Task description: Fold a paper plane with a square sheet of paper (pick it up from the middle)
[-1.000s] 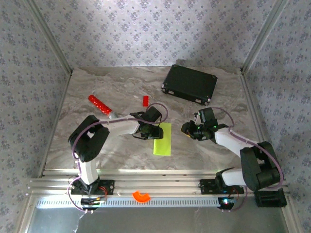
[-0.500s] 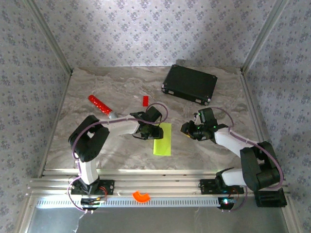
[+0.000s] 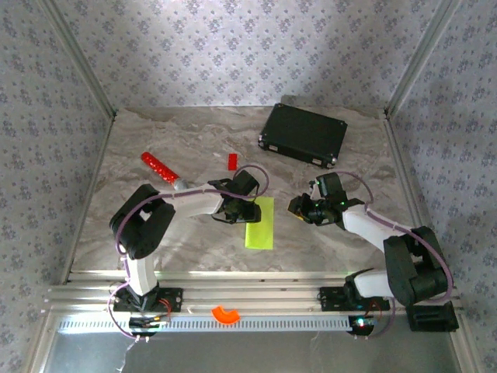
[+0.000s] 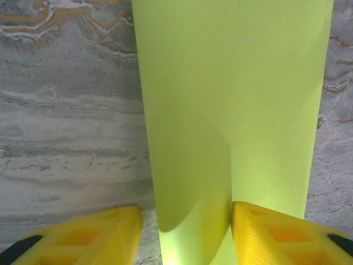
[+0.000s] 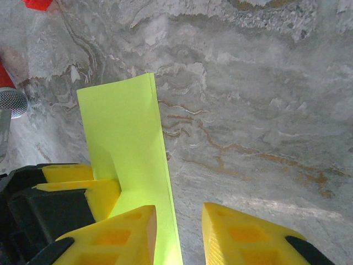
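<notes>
The square sheet of paper [image 3: 261, 225] lies folded into a narrow lime strip on the marble table [image 3: 173, 252]. My left gripper [image 3: 237, 210] sits low at the strip's upper left part. In the left wrist view the paper [image 4: 231, 83] runs up between my left gripper [image 4: 185, 237] jaws; one yellow fingertip [image 4: 281, 232] rests on it, the other stands on bare table beside its edge. My right gripper [image 3: 299, 208] hangs just right of the strip, open. In the right wrist view the paper [image 5: 124, 127] passes under my right gripper [image 5: 179, 237], near its left finger.
A black case [image 3: 304, 134] stands at the back right. A red stick [image 3: 159, 166] with a silvery end lies at the back left, a small red block [image 3: 231, 161] behind the left gripper. An orange ring piece [image 3: 226, 314] rests on the front rail.
</notes>
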Tool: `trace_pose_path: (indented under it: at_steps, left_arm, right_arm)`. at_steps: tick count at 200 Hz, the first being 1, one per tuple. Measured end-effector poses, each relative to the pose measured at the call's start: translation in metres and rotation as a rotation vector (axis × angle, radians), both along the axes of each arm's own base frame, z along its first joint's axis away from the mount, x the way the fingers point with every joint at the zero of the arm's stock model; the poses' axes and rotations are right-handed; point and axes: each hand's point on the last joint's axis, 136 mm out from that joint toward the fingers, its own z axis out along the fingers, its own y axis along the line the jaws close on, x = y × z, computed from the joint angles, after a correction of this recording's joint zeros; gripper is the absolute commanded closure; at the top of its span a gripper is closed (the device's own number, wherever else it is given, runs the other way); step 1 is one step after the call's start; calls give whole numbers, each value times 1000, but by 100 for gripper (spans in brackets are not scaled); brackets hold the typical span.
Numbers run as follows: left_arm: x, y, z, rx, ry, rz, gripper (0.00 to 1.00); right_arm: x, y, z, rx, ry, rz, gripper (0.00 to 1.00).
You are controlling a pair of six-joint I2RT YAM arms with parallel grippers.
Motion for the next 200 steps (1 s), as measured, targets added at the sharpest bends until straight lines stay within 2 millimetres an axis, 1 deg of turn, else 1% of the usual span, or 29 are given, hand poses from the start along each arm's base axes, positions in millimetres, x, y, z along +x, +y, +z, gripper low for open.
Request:
trace_pose_path:
  at_steps: [92, 200]
  left_arm:
    - [0, -1, -1, 15, 5, -19, 48]
    - [0, -1, -2, 22, 9, -23, 47]
  right_arm:
    - [-1, 3, 0, 3, -9, 10, 70]
    - [-2, 5, -3, 2, 0, 18, 70]
